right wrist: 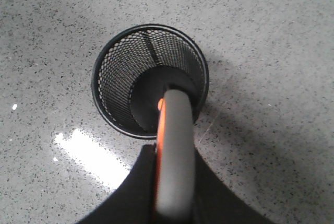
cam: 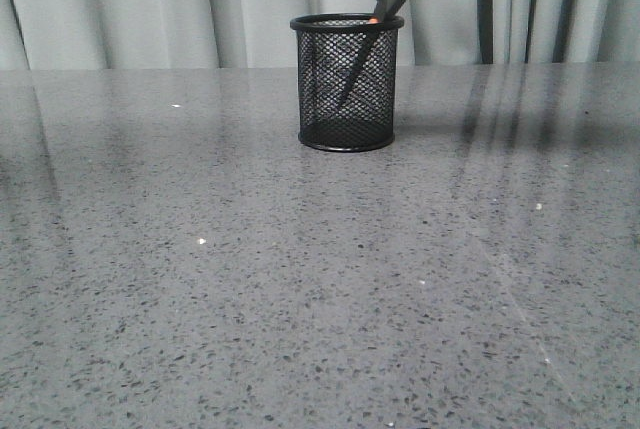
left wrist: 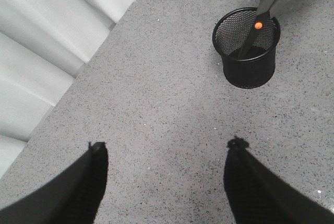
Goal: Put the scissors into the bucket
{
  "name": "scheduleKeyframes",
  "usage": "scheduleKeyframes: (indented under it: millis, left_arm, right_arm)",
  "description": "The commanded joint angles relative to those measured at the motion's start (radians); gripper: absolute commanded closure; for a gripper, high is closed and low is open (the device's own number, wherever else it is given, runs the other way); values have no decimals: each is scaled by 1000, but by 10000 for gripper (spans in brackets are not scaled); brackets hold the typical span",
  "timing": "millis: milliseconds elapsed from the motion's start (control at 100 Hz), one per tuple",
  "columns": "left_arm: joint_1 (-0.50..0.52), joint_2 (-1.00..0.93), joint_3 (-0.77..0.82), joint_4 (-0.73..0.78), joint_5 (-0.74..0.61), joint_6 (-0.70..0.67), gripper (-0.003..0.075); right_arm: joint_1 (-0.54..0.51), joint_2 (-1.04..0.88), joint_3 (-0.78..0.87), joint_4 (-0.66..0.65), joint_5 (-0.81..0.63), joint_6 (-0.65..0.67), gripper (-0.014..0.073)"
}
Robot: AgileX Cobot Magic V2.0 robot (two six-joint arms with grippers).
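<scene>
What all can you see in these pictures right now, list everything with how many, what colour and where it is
bucket: one, black wire mesh, upright on the table toward its far side, near the curtain.
scissors: one pair, dark grey handles lined orange, dark blades; blades down inside the bucket, handles sticking up above the rim and leaning to the right in the front view.
table: one, grey speckled stone-look surface, filling the foreground.
curtain: one, pale grey-white with folds, behind the table.
left gripper: one, black fingers spread wide apart, above bare table, away from the bucket.
right gripper: one, black, closed on a scissors handle directly above the bucket.
</scene>
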Motion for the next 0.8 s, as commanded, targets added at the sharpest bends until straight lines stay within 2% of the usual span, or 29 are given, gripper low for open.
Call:
scheduleKeyframes:
  millis: [0,60,210,290,600,710,790]
  left_arm:
    - [2,-32,-30,-44,-3,-10,283]
    - [2,-32,-30,-44,-3,-10,283]
    - [2,-32,-30,-44,-3,-10,283]
    - [2,-32,-30,-44,-3,-10,283]
    - [2,-32,-30,-44,10,-10,283]
    - [2,-32,-30,-70,12,-10,327]
    - [2,-32,-30,-97,12,-33,417]
  right_arm:
    - [1,-35,-34,37,-55,-1,609]
    - [1,-35,-34,38,-55,-1,554]
    - [1,-35,-34,38,-55,-1,317]
    - [-2,-37,-38,38,-54,-1,269]
    - [-59,-109,-134,36,-17,10,298]
    - [-93,-161,-132,36,-14,14,435]
    - [-110,-202,-121,36,-14,14,582]
